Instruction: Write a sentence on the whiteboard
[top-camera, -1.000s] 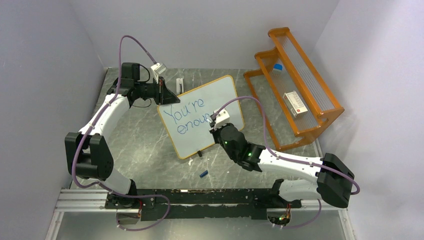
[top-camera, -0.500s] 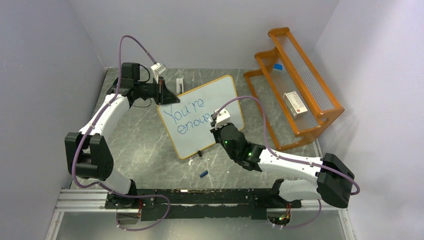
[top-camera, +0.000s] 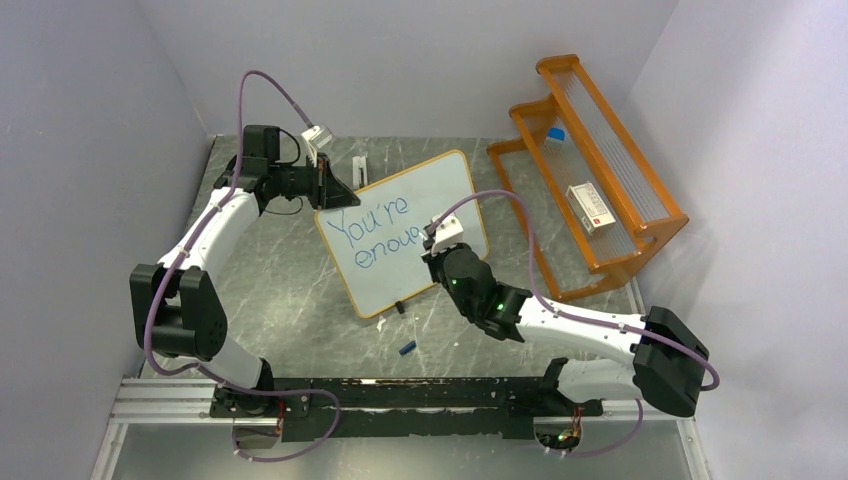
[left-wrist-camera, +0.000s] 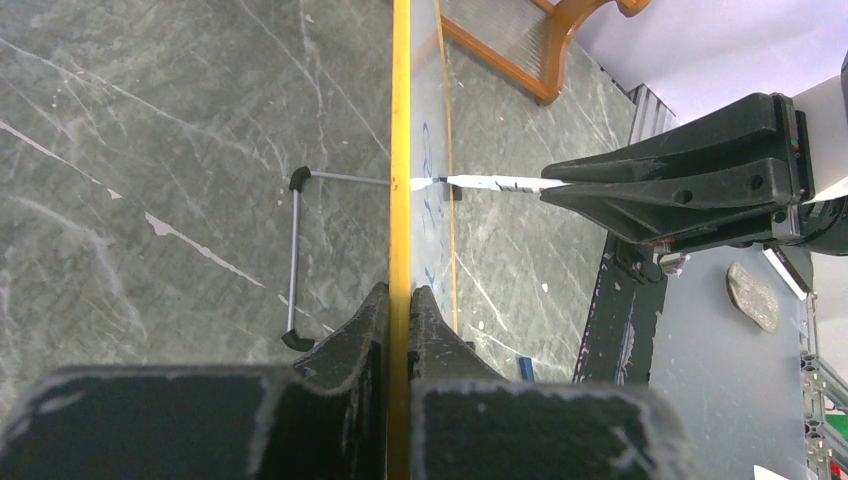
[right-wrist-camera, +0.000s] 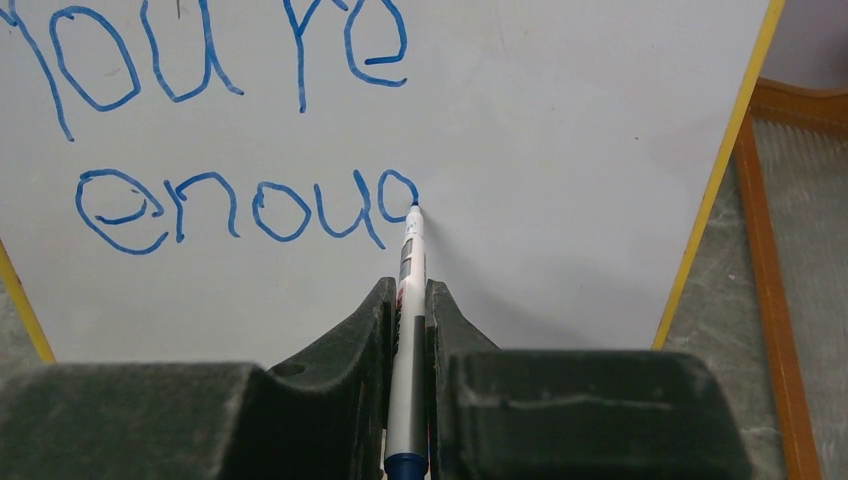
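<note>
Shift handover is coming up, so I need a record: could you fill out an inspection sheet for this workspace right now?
Surface: grey marbled tabletop, pale scuffs.
Job's things: whiteboard standing, "You're enou" plus a part-formed letter in blue; marker tip at that letter.
Clutter: small blue piece near the arm bases; orange rack holding a white box.
Pincers: left pincer shut on the whiteboard's edge; right pincer shut on the marker.
Cables: purple cable looping along each arm, no snag seen.
Surroundings: plain pale walls.
</note>
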